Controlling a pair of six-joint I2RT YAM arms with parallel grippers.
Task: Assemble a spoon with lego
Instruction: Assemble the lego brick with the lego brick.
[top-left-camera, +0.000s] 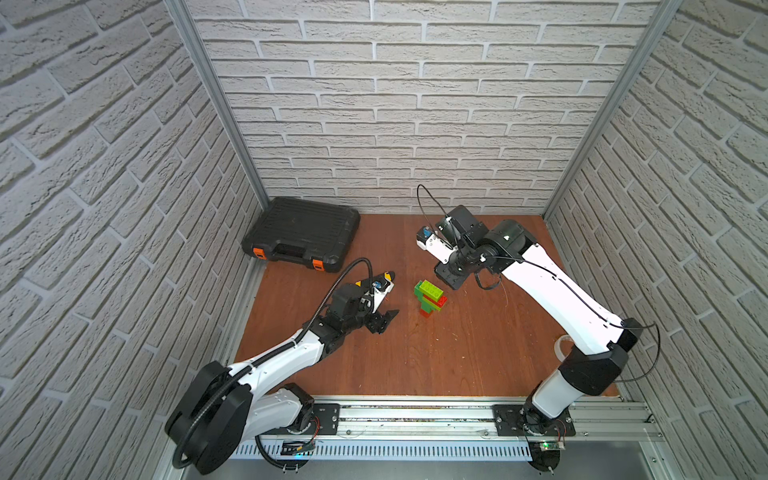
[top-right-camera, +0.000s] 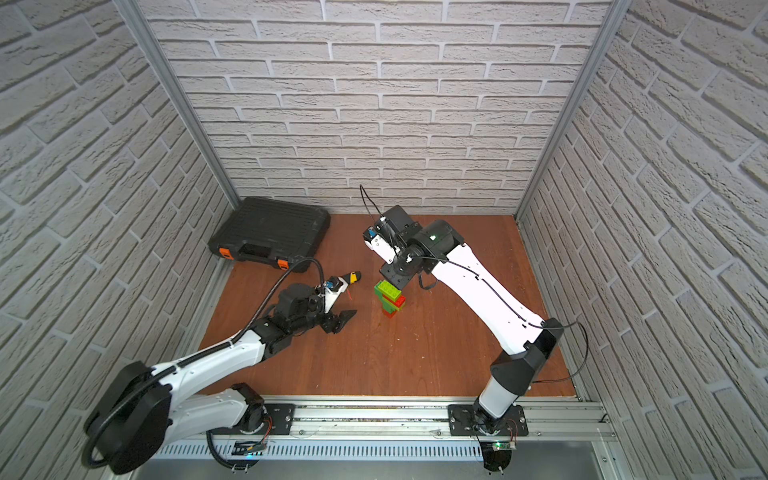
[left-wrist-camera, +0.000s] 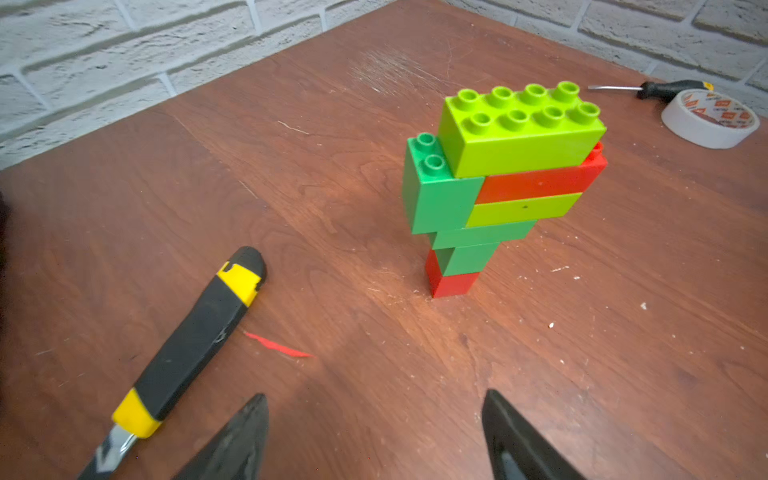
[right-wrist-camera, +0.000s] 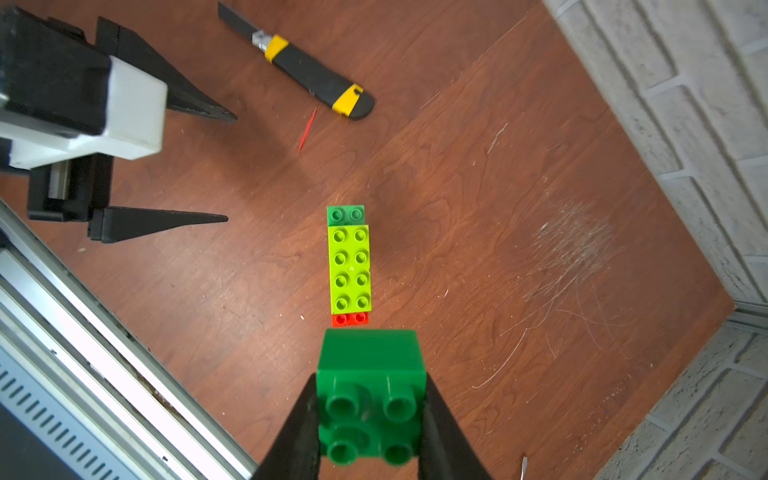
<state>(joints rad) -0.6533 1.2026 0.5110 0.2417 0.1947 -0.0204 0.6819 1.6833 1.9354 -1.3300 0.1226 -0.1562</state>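
One spoon (left-wrist-camera: 498, 187) stands upright, unheld, mid tabletop (top-left-camera: 457, 353). The right gripper (right-wrist-camera: 370, 384) is clamped on one green brick (right-wrist-camera: 370, 357) nearby; the left gripper (left-wrist-camera: 374, 395) has its jaws apart. One knife (left-wrist-camera: 199, 332), one case (top-left-camera: 301, 232). Surface wooden, scratched; walls (top-left-camera: 395, 104) brick-patterned.

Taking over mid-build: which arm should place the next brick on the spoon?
Right. The right claw grips a green brick near the bare red studs of the spoon; the left claw is open and empty.
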